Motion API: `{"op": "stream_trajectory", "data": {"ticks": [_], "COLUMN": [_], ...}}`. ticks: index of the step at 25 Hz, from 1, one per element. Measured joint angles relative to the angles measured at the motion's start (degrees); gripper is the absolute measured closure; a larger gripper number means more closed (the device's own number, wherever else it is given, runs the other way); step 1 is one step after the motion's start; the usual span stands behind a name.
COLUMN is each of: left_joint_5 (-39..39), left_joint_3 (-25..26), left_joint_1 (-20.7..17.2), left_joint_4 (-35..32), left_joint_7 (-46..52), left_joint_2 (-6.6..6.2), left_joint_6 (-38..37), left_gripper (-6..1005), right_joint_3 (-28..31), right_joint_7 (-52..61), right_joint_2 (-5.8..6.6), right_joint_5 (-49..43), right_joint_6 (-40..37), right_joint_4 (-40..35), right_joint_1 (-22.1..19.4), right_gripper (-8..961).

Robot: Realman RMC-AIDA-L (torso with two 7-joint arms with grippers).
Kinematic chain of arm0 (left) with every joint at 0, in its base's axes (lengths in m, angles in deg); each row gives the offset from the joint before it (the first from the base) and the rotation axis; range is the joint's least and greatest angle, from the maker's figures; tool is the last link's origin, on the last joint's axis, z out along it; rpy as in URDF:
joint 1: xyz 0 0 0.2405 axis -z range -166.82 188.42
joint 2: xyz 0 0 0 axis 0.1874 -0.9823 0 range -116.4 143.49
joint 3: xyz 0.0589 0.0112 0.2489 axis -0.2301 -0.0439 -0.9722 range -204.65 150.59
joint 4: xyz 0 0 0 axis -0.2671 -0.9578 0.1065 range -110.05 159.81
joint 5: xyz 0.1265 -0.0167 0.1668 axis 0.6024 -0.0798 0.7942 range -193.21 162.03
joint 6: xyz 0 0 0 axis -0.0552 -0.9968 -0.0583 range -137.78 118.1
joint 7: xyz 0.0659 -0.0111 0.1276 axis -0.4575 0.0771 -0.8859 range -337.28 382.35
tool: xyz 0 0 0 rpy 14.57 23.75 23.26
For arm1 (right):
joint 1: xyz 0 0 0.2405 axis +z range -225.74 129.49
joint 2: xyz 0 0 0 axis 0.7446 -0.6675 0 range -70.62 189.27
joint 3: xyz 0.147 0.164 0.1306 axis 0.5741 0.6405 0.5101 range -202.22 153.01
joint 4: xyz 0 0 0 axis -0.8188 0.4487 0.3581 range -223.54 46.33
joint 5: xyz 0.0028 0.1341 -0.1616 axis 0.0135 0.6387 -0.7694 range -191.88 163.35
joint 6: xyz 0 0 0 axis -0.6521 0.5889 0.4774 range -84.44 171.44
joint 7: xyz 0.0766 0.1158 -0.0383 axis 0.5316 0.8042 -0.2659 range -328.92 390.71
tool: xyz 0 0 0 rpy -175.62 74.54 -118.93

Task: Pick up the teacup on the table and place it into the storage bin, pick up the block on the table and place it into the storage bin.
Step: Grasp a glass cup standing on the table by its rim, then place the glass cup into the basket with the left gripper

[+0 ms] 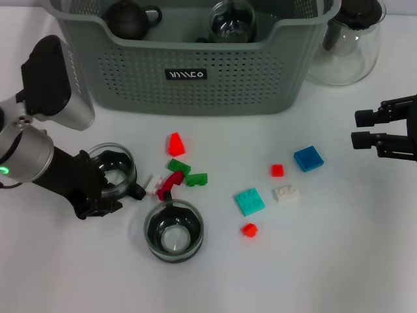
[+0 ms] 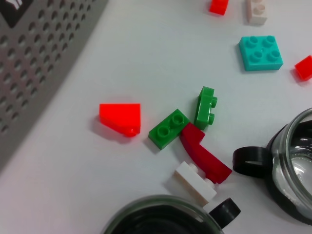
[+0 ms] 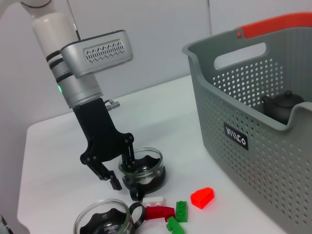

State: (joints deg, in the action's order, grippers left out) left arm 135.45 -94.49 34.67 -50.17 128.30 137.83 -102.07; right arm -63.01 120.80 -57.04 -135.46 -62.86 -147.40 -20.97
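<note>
Leftmost on the white table (image 1: pixel 339 261), well in front of the large grey-green perforated plastic storage bin (image 1: pixel 189 72) and off its left corner, the left gripper (image 1: pixel 111 186) sits low over a clear glass teacup with a black base and black handle (image 1: pixel 112 171). Its black fingers (image 3: pixel 113 179) are spread, one inside the rim and one outside the cup wall; the right wrist view does not show them pressed onto the glass. Teacup stands upright on the table.

A second glass teacup of the same kind (image 1: pixel 173 231) stands farther from the bin, upright, untouched.

Between the two cups and the bin front lies a cluster of small blocks: a red wedge-shaped block (image 1: pixel 175 144) nearest the bin, then two green studded bricks (image 1: pixel 187 173), a dark red curved piece (image 2: pixel 204 154) and a white brick (image 2: pixel 196 182), the last four touching or nearly so.

Inside the bin: a black teapot (image 1: pixel 130 17) and a clear glass vessel (image 1: pixel 232 21).

Further right, away from the bin front, loose blocks lie apart: a turquoise square plate (image 1: pixel 250 201), a small red cube (image 1: pixel 249 229), a white brick (image 1: pixel 286 193), another red cube (image 1: pixel 277 170), a blue square plate (image 1: pixel 308 158).

Beside the bin's right end stands a clear glass pitcher with a black lid (image 1: pixel 348 39).

Right gripper (image 1: pixel 357 129) hangs above the table right of the blue plate, fingers parted, holding nothing.
</note>
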Motion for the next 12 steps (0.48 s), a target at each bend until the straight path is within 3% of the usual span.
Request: {"op": "stream_trajectory", "data": {"ticks": [8, 12], "left_joint_5": [-0.53, -2.84], "left_joint_3": [2.03, 9.27], "left_joint_1": [1.21, 3.72], "left_joint_4": [-1.02, -0.10], "left_joint_7": [-0.29, -3.29], "left_joint_2": [-0.28, -0.55], "left_joint_6": [-4.50, -10.47], "left_gripper": [794, 954], "right_joint_3": [0.97, 1.57], "right_joint_7": [-0.31, -0.50], "right_joint_2": [0.01, 0.28], "right_joint_5": [0.00, 0.00], "right_joint_6": [-0.06, -0.32], "right_joint_4": [0.14, 0.70], "right_joint_1": [0.00, 0.00], "right_gripper": [540, 540]}}
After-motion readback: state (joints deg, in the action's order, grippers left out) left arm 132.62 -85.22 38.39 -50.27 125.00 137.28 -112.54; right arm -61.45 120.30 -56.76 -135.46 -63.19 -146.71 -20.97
